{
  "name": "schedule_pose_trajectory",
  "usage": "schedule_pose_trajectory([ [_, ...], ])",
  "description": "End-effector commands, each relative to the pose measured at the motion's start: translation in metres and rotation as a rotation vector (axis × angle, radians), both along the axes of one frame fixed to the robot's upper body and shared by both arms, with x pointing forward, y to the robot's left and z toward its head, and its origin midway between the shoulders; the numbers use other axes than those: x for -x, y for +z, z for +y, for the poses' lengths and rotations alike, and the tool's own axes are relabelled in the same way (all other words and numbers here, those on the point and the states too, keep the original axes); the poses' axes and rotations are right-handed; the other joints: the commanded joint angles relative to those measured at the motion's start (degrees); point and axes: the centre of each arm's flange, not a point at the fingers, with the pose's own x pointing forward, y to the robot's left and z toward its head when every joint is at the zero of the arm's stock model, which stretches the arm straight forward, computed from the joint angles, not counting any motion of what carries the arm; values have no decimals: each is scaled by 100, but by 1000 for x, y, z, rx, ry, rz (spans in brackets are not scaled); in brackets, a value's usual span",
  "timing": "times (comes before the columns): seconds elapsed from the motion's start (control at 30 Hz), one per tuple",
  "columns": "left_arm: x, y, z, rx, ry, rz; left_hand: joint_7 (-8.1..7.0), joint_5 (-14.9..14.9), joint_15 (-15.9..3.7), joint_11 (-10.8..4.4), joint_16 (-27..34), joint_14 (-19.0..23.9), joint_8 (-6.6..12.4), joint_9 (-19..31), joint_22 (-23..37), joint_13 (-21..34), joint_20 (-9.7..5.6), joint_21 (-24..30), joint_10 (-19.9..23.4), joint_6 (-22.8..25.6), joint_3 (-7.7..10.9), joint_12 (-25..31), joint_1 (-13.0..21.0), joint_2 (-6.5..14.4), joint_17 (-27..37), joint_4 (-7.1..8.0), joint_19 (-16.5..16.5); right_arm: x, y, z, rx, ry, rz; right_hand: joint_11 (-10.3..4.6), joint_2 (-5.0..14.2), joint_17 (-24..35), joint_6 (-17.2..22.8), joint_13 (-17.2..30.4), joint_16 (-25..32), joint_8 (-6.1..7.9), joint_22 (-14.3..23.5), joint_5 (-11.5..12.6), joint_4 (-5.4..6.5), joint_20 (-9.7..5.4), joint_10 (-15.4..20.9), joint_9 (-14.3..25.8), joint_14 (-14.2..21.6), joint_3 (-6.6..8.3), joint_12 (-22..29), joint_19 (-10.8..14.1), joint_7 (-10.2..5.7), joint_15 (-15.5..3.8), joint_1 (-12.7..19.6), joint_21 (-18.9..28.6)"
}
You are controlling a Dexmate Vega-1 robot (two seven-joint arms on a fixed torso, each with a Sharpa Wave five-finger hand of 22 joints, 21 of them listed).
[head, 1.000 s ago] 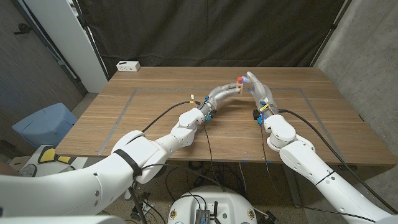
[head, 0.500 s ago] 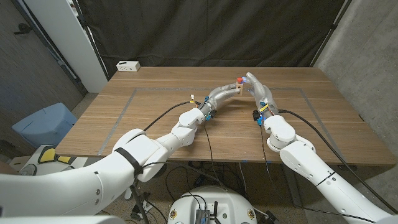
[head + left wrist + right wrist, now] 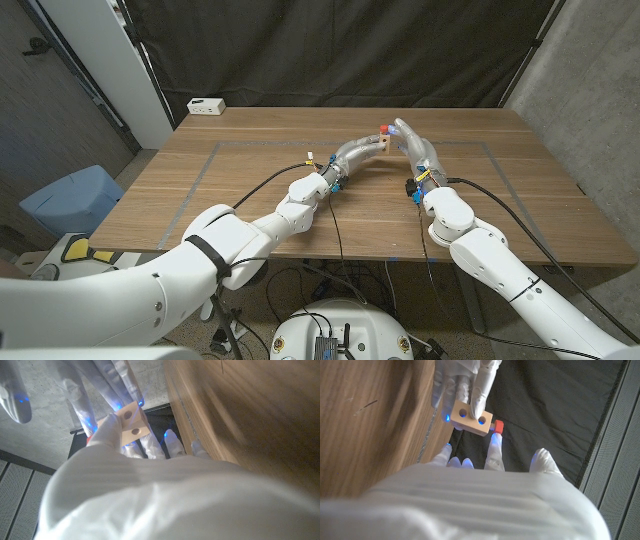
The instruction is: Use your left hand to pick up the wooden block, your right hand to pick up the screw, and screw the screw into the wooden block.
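Head view shows both hands meeting above the far middle of the wooden table (image 3: 250,200), where the wooden block (image 3: 383,141) is small and mostly hidden between them. Right wrist view is clearer: the left hand (image 3: 462,380) grips the wooden block (image 3: 471,421) from the side, two round holes on its face. The red screw (image 3: 498,426) sits at the block's end, a fingertip of the right hand (image 3: 490,457) touching it; whether that hand truly pinches the screw I cannot tell. Left wrist view is blurred, the block (image 3: 131,424) held in the left hand's fingers (image 3: 107,427)
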Motion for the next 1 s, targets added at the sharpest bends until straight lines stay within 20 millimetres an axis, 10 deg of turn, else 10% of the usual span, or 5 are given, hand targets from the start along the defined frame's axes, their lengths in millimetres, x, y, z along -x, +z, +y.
schedule_pose_trajectory([
  [0.03, -2, 1, -1, -5, 1, 17, 1, 21, -180, -3, 13, 43, 41, 26, 21, 22, 0, 41, 56, 117, 56, 37, -33, 9, 13, 18, 3, 4, -1, 7, 30, -7, 5, 11, 60, 4, 35, 15, 52, 0, 12, 42, -21, 20, 56, 13, -29, 27, 22, 31, -6, -25, 17, 9],
  [1.0, -3, 3, -4, -20, -3, 22, 1, 18, -183, -12, 9, 42, 43, 26, 22, 24, 1, 47, 59, 128, 67, 31, -53, 7, 15, 19, 30, 11, -1, 3, 47, -39, 1, 14, 78, 5, 94, 15, 45, -46, 12, 40, -39, 48, 79, 15, -29, 38, 15, 24, -33, -33, 18, -9],
])
